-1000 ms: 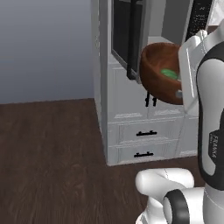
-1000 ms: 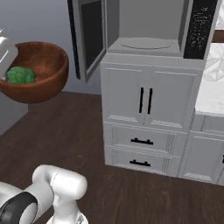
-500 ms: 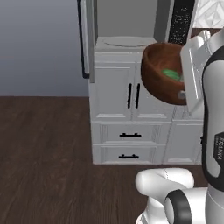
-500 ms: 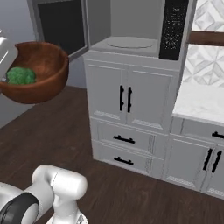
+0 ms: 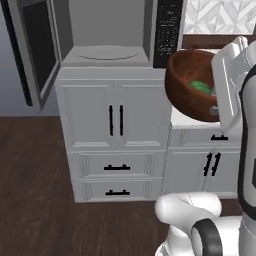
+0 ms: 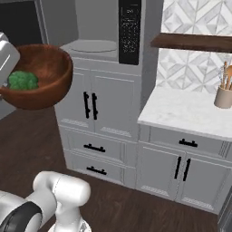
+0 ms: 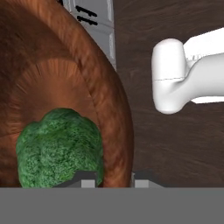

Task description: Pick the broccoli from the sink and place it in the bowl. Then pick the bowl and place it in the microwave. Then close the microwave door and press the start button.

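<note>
The claw (image 7: 113, 180) is pinched on the rim of the bowl (image 6: 38, 74), broccoli (image 6: 22, 80) riding inside, up near the open microwave (image 5: 107, 37), so keep it level and slide it squarely onto the turntable (image 5: 106, 53)

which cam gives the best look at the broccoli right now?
Hand view: the broccoli sits large, its lower edge partly hidden by the claw, on the floor of the bowl, lumpy surface clear. The right base view shows it smaller, inside the bowl near the rim. The left base view shows just a green sliver, partly hidden by the arm.
</note>
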Available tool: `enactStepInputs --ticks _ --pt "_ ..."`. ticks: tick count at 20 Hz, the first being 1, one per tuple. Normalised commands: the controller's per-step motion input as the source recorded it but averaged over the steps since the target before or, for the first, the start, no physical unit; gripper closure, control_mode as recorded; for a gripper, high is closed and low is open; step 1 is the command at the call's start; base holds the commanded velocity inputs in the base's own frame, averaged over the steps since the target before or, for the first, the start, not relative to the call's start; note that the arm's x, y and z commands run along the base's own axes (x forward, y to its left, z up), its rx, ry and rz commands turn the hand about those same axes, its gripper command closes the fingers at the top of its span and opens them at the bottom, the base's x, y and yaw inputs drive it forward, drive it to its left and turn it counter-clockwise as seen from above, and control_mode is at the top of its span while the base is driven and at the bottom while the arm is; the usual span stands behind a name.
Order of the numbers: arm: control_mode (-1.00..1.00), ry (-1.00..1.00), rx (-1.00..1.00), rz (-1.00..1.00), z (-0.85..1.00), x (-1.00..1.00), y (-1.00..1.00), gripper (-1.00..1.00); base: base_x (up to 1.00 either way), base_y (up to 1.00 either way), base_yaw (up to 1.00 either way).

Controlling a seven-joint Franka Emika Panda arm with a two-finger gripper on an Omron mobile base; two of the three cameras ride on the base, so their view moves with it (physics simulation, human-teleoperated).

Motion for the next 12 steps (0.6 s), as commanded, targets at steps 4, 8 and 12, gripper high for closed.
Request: enactStepInputs --ticks 4,8,12 --pt "1.00 0.00 0.00 0.00 0.00 0.00 0.00 1.00 0.79 0.12 -0.47" --pt "1.00 0.00 0.00 0.00 0.00 0.00 0.00 1.00 0.57 0.41 -0.50" --pt "1.00 0.00 0.00 0.00 0.00 0.00 0.00 1.00 0.36 0.73 -0.21"
